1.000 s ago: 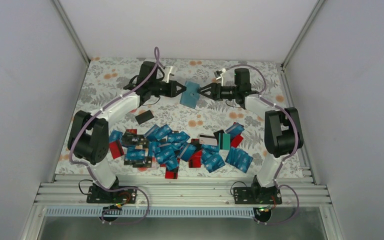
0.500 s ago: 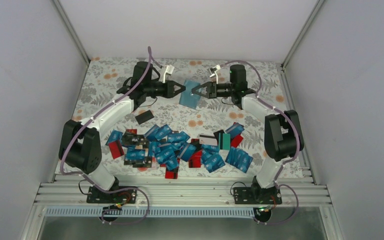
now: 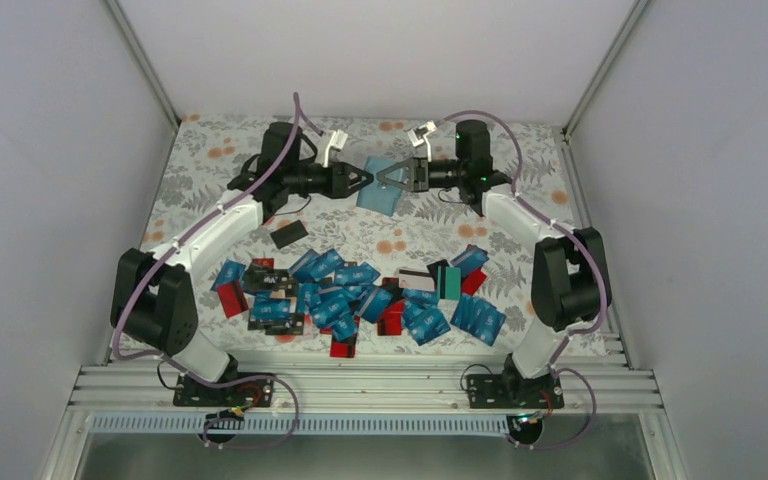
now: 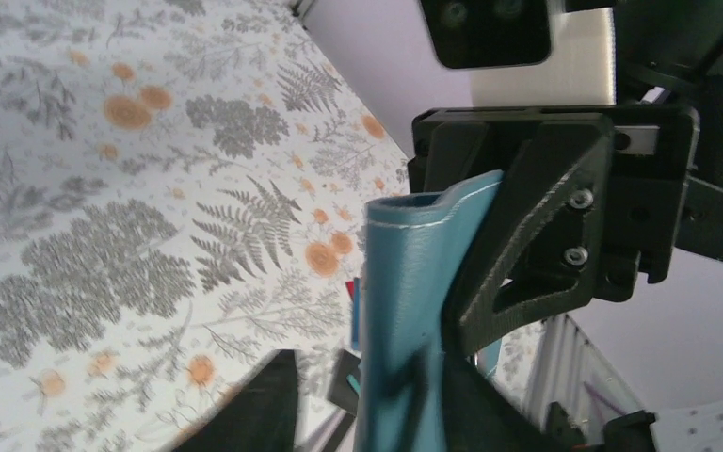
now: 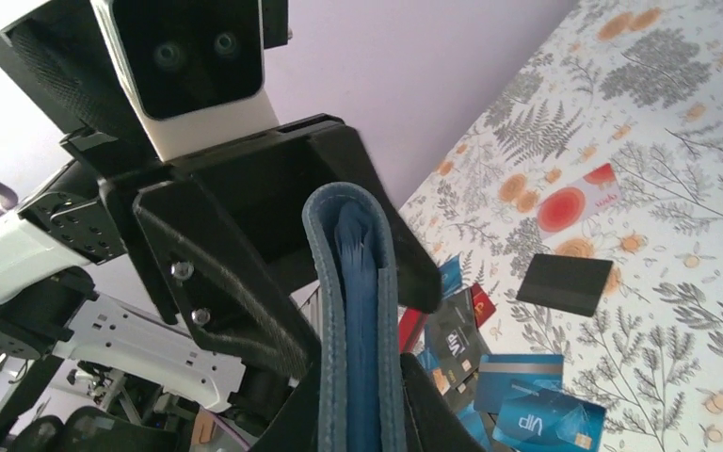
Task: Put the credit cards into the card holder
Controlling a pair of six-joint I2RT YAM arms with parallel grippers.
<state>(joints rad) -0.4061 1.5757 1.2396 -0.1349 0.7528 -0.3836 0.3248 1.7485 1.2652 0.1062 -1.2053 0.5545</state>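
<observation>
The teal card holder [image 3: 376,197] hangs folded shut above the back of the table, between my two grippers. My right gripper [image 3: 386,179] is shut on it, and the right wrist view shows both fingers pressed on the card holder [image 5: 353,282]. My left gripper [image 3: 358,180] faces it from the left and is open. In the left wrist view the card holder [image 4: 405,282] leans on one finger, with a gap to the other finger [image 4: 245,414]. The credit cards [image 3: 360,295], mostly blue with some red and black, lie scattered across the front of the table.
A single black card [image 3: 288,234] lies apart from the pile, left of centre. A white-and-red card [image 5: 579,202] lies on the floral cloth beyond it. White walls close in the table at the back and both sides; the metal rail [image 3: 360,385] runs along the front.
My right gripper has moved left onto the card holder and closed on it. My left gripper's jaws have come apart from the holder. Both grippers rose slightly.
</observation>
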